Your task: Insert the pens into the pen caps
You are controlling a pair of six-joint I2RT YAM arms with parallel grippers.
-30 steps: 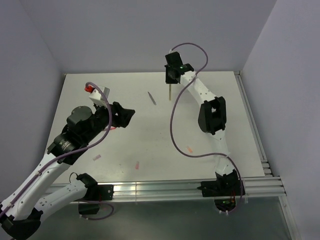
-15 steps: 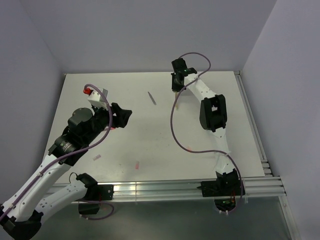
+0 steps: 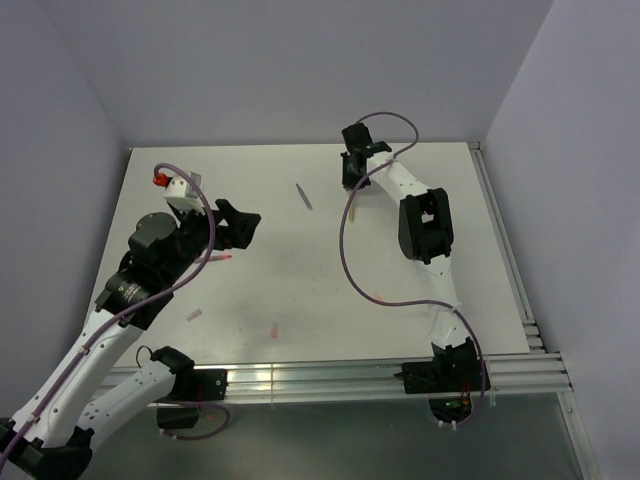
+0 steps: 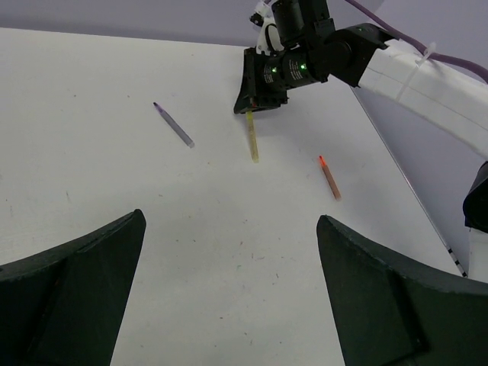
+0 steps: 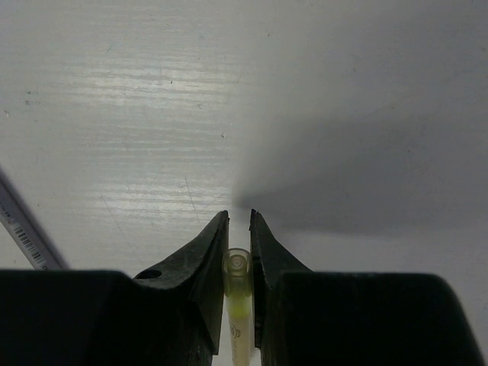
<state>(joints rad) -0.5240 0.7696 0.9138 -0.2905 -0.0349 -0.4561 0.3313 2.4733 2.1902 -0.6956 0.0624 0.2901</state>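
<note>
Pinching the yellow pen (image 5: 238, 284) tight in the right gripper (image 5: 239, 221), low over the table (image 3: 300, 270); gaping wide with the left gripper (image 4: 230, 221), gripping nothing.

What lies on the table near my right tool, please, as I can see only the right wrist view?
Observer: A grey-purple pen lies loose on the table, apart from your yellow pen.
Operator: Thank you. Is the left tool holding anything?
Observer: No, the left tool is open and empty.
Operator: Are any caps in sight?
Observer: The top view shows a pink cap lying near the table's front edge.
</note>
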